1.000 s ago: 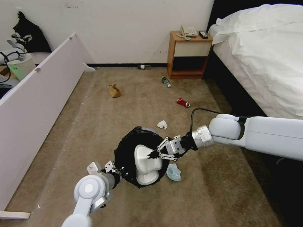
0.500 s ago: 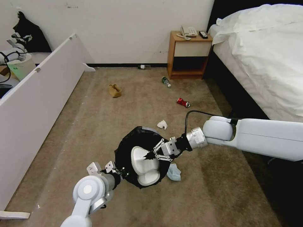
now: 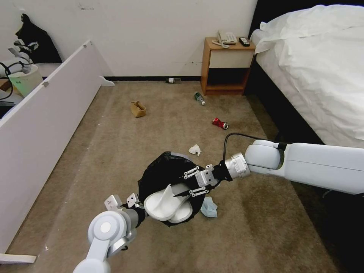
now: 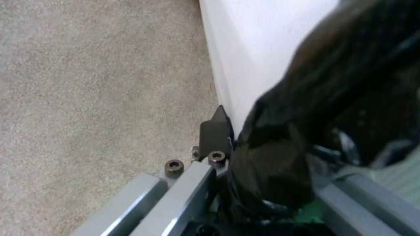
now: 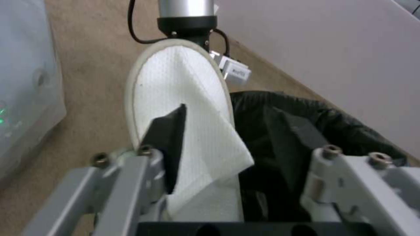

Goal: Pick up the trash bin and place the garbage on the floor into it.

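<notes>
The trash bin point(image 3: 161, 172), white with a black bag over its rim, is tilted above the floor point(image 3: 113, 151). My left gripper point(image 3: 141, 206) is shut on its near rim; the left wrist view shows a finger point(image 4: 215, 129) against the bin's white side point(image 4: 262, 49). White slippers point(image 3: 165, 204) lie across the bin's mouth. My right gripper point(image 3: 184, 185) hovers just over them, open, one finger beside the slipper point(image 5: 179, 91) strap. On the carpet lie a blue face mask point(image 3: 209, 207), tissue point(image 3: 195, 149), red can point(image 3: 220, 123), bottle point(image 3: 200, 98) and brown paper bag point(image 3: 138, 109).
A bed point(image 3: 314, 72) runs along the right, with a wooden nightstand point(image 3: 226, 66) at its head. A long white panel point(image 3: 45, 125) bounds the left side. Another bottle point(image 3: 173, 80) lies at the far wall. Open carpet lies between panel and bed.
The right gripper has opened and let go of the slippers. They tipped from upright to lying flat over the bin's mouth, toward the left gripper. The left arm has held still.
</notes>
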